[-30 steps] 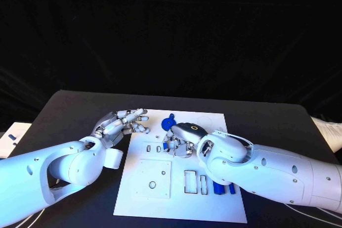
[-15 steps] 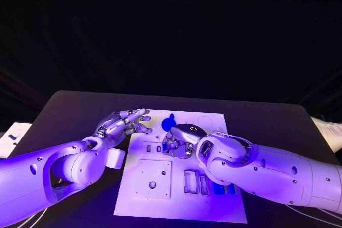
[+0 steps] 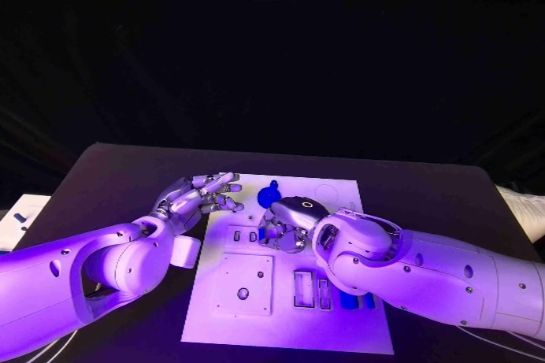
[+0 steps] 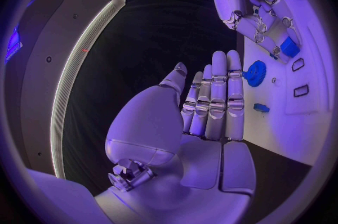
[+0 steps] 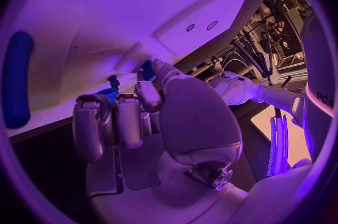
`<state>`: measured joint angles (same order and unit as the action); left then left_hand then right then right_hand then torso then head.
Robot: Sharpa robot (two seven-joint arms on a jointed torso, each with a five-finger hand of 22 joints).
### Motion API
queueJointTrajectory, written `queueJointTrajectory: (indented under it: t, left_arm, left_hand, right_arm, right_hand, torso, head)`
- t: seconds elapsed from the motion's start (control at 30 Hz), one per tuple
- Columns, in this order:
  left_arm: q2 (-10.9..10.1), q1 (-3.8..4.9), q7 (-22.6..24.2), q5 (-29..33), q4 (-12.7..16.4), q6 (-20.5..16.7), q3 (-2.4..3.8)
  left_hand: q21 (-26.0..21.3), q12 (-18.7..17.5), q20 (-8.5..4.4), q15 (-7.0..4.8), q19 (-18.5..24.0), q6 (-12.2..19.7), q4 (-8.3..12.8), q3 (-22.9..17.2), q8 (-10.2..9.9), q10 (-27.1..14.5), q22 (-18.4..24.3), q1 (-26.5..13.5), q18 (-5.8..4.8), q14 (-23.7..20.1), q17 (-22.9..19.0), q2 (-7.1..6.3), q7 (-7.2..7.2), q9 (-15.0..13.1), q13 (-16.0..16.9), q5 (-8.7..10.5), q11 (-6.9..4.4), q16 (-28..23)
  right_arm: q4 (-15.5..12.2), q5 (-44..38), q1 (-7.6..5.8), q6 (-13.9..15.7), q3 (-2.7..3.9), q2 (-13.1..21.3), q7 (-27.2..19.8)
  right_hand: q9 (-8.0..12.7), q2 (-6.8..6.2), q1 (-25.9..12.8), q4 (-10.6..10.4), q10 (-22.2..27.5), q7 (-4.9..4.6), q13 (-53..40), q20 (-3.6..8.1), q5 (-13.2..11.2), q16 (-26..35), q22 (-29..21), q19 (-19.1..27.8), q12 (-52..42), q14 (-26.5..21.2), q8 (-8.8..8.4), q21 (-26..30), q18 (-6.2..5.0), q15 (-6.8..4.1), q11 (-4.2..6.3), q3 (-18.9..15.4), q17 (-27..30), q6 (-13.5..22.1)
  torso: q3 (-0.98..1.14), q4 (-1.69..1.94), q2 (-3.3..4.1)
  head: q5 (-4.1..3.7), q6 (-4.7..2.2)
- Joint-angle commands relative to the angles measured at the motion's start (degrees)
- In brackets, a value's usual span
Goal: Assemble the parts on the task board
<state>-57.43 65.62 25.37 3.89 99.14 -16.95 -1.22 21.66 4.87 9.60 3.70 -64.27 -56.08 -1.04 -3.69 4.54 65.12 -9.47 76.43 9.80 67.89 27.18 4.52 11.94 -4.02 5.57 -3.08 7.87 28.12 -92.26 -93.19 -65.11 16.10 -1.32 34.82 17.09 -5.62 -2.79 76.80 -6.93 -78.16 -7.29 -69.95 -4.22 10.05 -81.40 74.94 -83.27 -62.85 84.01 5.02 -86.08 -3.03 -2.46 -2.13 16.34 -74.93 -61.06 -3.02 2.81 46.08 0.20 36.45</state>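
Note:
The white task board [image 3: 329, 331] lies mid-table. My right hand [image 3: 287, 221] is curled low over its middle near the small slots and pinches a small blue part [image 4: 287, 46] in its fingertips; the part [image 5: 146, 71] sits by the thumb tip in the right wrist view. A blue gear [image 3: 268, 195] lies on the board's far end, just beyond that hand. My left hand [image 3: 202, 194] hovers at the board's left far corner, fingers straight and apart, holding nothing. Beside its fingertips a tiny blue piece [image 4: 261, 107] rests on the board [image 4: 281, 122]. Two blue bars [image 3: 354, 301] lie near the right edge.
A raised square plate [image 3: 244, 284] with holes takes up the board's near left. Rectangular recesses [image 3: 306, 288] sit beside the blue bars. A white object [image 3: 17, 217] lies at the table's left edge. My right forearm covers the board's right side.

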Motion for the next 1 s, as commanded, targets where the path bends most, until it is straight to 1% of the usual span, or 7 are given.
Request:
queueJointTrajectory:
  t: [0.03,0.27,0.73,0.8,0.83,0.87,1.0]
  left_arm:
    - [0.03,0.03,0.57,0.14,0.06,1.19,0.03]
    - [-0.05,0.03,0.55,0.14,0.06,1.19,0.03]
    - [-0.23,0.03,0.49,0.14,0.03,1.19,0.03]
    - [-0.25,0.03,0.48,0.14,0.03,1.20,0.03]
    - [-0.25,0.03,0.48,0.14,0.02,1.20,0.03]
    - [-0.26,0.03,0.47,0.14,0.02,1.20,0.03]
    - [-0.27,0.03,0.46,0.14,-0.01,1.22,0.03]
  left_hand:
    - [-0.31,-0.20,0.02,-0.01,0.43,0.22,0.28,0.06,-0.39,-0.45,-0.09,0.24,0.52,-0.50,0.07,0.32,0.02,-0.05,0.09,-0.20,-0.01,0.33]
    - [-0.31,-0.20,0.02,-0.01,0.43,0.22,0.28,0.06,-0.39,-0.45,-0.09,0.24,0.52,-0.50,0.07,0.32,0.02,-0.05,0.09,-0.20,-0.01,0.33]
    - [-0.31,-0.20,0.02,-0.01,0.43,0.22,0.28,0.06,-0.39,-0.45,-0.09,0.24,0.52,-0.50,0.07,0.32,0.02,-0.05,0.09,-0.20,-0.01,0.33]
    - [-0.31,-0.20,0.02,-0.01,0.43,0.22,0.28,0.06,-0.39,-0.45,-0.09,0.24,0.52,-0.50,0.07,0.32,0.02,-0.05,0.09,-0.20,-0.01,0.33]
    - [-0.31,-0.20,0.02,-0.01,0.43,0.22,0.28,0.06,-0.39,-0.45,-0.09,0.24,0.52,-0.50,0.07,0.32,0.02,-0.05,0.09,-0.20,-0.01,0.33]
    - [-0.31,-0.20,0.02,-0.01,0.43,0.22,0.28,0.06,-0.39,-0.45,-0.09,0.24,0.52,-0.50,0.07,0.32,0.02,-0.05,0.09,-0.20,-0.01,0.33]
    - [-0.31,-0.20,0.02,-0.01,0.43,0.22,0.28,0.06,-0.39,-0.45,-0.09,0.24,0.52,-0.50,0.07,0.32,0.02,-0.05,0.09,-0.20,-0.01,0.33]
  right_arm:
    - [0.03,-1.18,0.18,-1.55,-0.16,-0.05,1.00]
    - [0.04,-1.36,0.18,-1.53,-0.19,-0.04,1.14]
    - [-0.03,-1.68,0.18,-0.91,-0.21,-0.14,1.33]
    - [-0.03,-1.70,0.18,-0.80,-0.22,-0.14,1.31]
    - [-0.03,-1.71,0.18,-0.68,-0.22,-0.14,1.30]
    - [-0.03,-1.71,0.18,-0.57,-0.22,-0.13,1.29]
    - [-0.06,-1.72,0.18,-0.01,-0.22,-0.12,1.20]
  right_hand:
    - [0.08,-0.15,-0.55,-0.01,0.48,-0.10,0.10,-0.10,-0.10,0.38,3.91,0.27,0.43,3.25,-0.37,0.24,0.55,0.55,-0.15,-0.42,-1.33,0.54]
    - [0.16,-0.42,-0.67,0.03,0.71,-0.29,0.29,-0.22,-0.20,0.46,3.82,0.33,0.75,3.23,-0.67,0.29,0.54,0.68,-0.31,-0.49,-1.24,0.95]
    - [0.56,-1.77,-1.70,-0.38,1.83,-1.04,1.29,-0.80,-1.34,0.92,3.06,0.82,2.31,3.09,-1.45,0.65,0.37,1.28,-1.00,-1.28,-0.72,3.30]
    - [0.60,-1.85,-1.95,-0.60,1.98,-1.11,1.41,-0.91,-2.26,1.03,2.94,0.89,2.48,3.06,-1.41,0.72,0.34,1.38,-1.09,-1.47,-0.60,3.69]
    - [0.64,-1.89,-2.27,-0.90,2.10,-1.15,1.54,-1.00,-3.83,1.09,2.85,0.95,2.65,3.04,-1.40,0.77,0.32,1.45,-1.17,-1.73,-0.54,4.09]
    - [0.65,-1.91,-2.35,-1.04,2.21,-1.19,1.64,-1.05,-4.62,1.15,2.78,0.99,2.79,3.03,-1.36,0.81,0.30,1.49,-1.19,-1.89,-0.49,4.33]
    - [0.66,-2.17,-2.81,-1.61,2.52,-1.25,1.96,-1.16,-6.62,1.28,2.57,1.11,3.20,3.00,-1.33,0.93,0.25,1.58,-1.31,-2.55,-0.38,4.94]
  torso:
    - [-0.02,0.00,0.03]
    - [-0.02,0.00,0.01]
    - [-0.03,0.03,-0.01]
    - [-0.02,0.00,-0.01]
    - [-0.02,0.00,-0.01]
    - [-0.02,0.00,-0.01]
    - [-0.01,0.01,-0.01]
  head:
    - [-0.02,0.07]
    - [-0.07,0.11]
    - [-0.13,0.18]
    - [-0.15,0.21]
    - [-0.14,0.19]
    - [-0.14,0.19]
    - [-0.18,0.21]
